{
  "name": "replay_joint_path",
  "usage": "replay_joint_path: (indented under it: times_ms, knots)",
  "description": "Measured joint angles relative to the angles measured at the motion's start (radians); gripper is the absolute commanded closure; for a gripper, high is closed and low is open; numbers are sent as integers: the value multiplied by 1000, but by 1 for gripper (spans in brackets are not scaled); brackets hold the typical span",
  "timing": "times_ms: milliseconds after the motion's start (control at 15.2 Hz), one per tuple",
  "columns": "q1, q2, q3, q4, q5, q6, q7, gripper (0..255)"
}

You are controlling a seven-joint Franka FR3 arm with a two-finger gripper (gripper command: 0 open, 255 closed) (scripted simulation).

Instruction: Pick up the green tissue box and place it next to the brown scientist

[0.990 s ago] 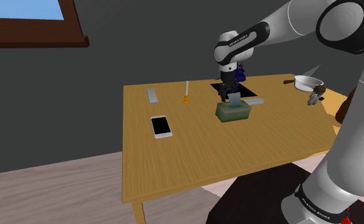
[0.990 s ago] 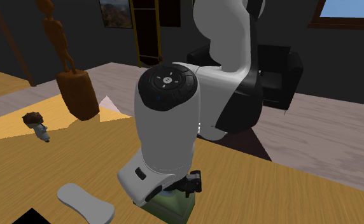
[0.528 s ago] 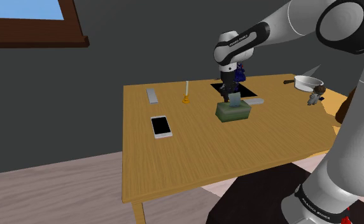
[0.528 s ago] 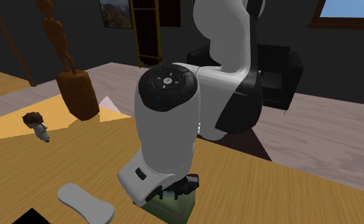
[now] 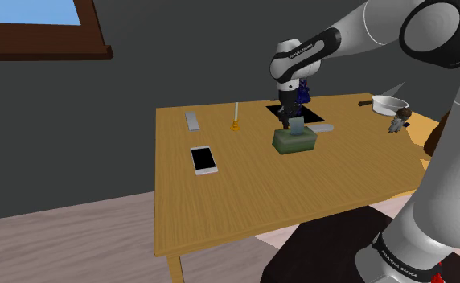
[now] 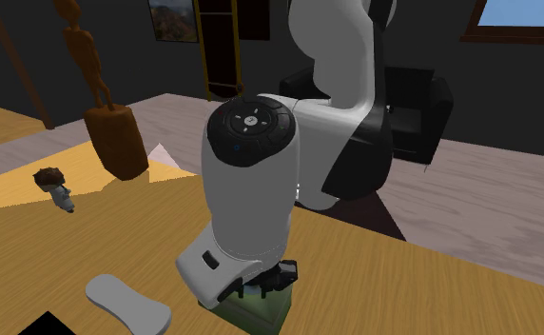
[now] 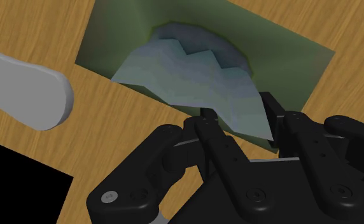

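A white arm reaches over the wooden worktop [image 5: 244, 201] with its black claw [image 5: 285, 126] lowered onto the green tissue box [image 5: 295, 141], which sits flat near the middle of the worktop. In the wrist view the claw [image 7: 238, 118] has its fingers [image 7: 207, 127] spread, straddling the tip of the pale grey-blue tissue [image 7: 193, 70] that rises from the box's [image 7: 282, 54] round opening. The box itself is not clasped.

In the shoulder view the small scientist figurine [image 5: 397, 120], brown-headed and pale-bodied, stands well apart toward 3 o'clock of the box, near the worktop's edge. A white pan [image 5: 389, 104] sits just at its 11 o'clock. A flat grey object [image 5: 323, 127] lies just beside the box at 2 o'clock, and a white phone [image 5: 203, 159] lies toward 9 o'clock.

In the second exterior view the claw [image 6: 280, 276] sits atop the box [image 6: 251, 312], with the figurine [image 6: 56, 187] well off toward 10 o'clock.
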Motion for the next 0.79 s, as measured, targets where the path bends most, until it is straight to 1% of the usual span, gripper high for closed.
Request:
replay_joint_path:
  times_ms: [792]
  knots:
    - [4,-53,-2,78,-11,-131,-5,255]
